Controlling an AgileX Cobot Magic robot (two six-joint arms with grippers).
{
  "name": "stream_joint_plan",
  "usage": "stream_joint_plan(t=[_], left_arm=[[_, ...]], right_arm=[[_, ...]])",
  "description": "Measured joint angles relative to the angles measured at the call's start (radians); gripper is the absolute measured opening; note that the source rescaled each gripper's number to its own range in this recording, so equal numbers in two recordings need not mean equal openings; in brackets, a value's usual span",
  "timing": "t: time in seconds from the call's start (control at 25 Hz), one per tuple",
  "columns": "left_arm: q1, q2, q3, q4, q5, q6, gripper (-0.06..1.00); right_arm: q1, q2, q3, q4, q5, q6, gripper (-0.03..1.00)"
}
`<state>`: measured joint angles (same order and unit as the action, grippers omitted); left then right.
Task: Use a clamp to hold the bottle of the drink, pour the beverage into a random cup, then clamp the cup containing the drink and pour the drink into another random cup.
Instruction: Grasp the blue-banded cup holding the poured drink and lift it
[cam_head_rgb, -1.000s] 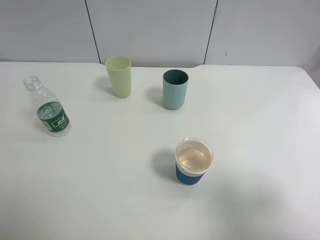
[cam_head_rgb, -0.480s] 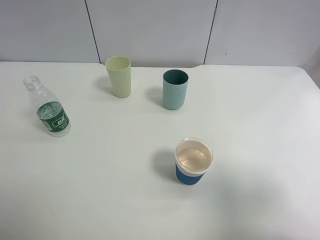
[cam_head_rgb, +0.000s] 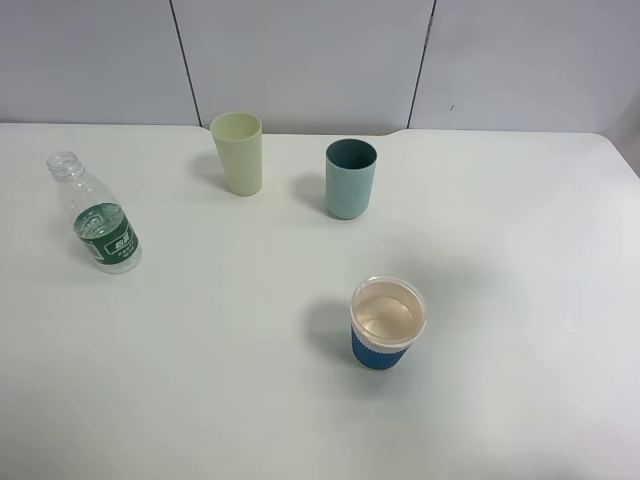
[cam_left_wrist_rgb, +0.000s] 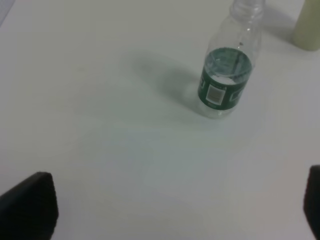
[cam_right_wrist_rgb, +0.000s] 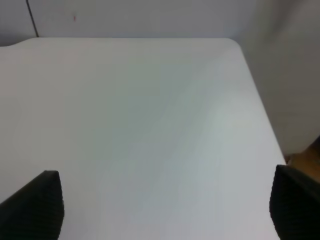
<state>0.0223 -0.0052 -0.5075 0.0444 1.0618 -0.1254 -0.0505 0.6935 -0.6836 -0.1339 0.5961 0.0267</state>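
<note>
The clear ribbed bottle (cam_head_rgb: 98, 216) with a green label stands upright and uncapped at the left of the white table. The blue-sleeved paper cup (cam_head_rgb: 387, 323) stands front of centre and holds clear beverage (cam_head_rgb: 387, 314). Behind it is the teal tumbler (cam_head_rgb: 351, 178). Neither arm shows in the high view. In the left wrist view my left gripper (cam_left_wrist_rgb: 170, 210) is open, well short of the bottle (cam_left_wrist_rgb: 227, 75), with nothing between its fingertips (cam_left_wrist_rgb: 27, 205). My right gripper (cam_right_wrist_rgb: 165, 205) is open over bare table, its fingertips (cam_right_wrist_rgb: 32, 202) wide apart.
A pale yellow-green tumbler (cam_head_rgb: 238, 152) stands at the back, left of the teal one, and also shows beyond the bottle as the tumbler (cam_left_wrist_rgb: 307, 25) in the left wrist view. The table's right edge (cam_right_wrist_rgb: 260, 125) runs close to my right gripper. A grey panelled wall (cam_head_rgb: 300, 60) backs the table.
</note>
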Motion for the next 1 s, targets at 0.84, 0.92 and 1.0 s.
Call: stream_joint_plan(t=[0.84,0.92,1.0], left_arm=[[0.000,0.000,0.000,0.000,0.000,0.000,1.00],[0.000,0.000,0.000,0.000,0.000,-0.002,1.00],[0.000,0.000,0.000,0.000,0.000,-0.002,1.00]], right_arm=[[0.367,0.599,0.009,-0.606,-0.266,0.502,0.48],[0.373,0.604,0.045,-0.689,-0.349,0.596,0.48],[0.374,0.604,0.087,-0.764,-0.434,0.676,0.48]])
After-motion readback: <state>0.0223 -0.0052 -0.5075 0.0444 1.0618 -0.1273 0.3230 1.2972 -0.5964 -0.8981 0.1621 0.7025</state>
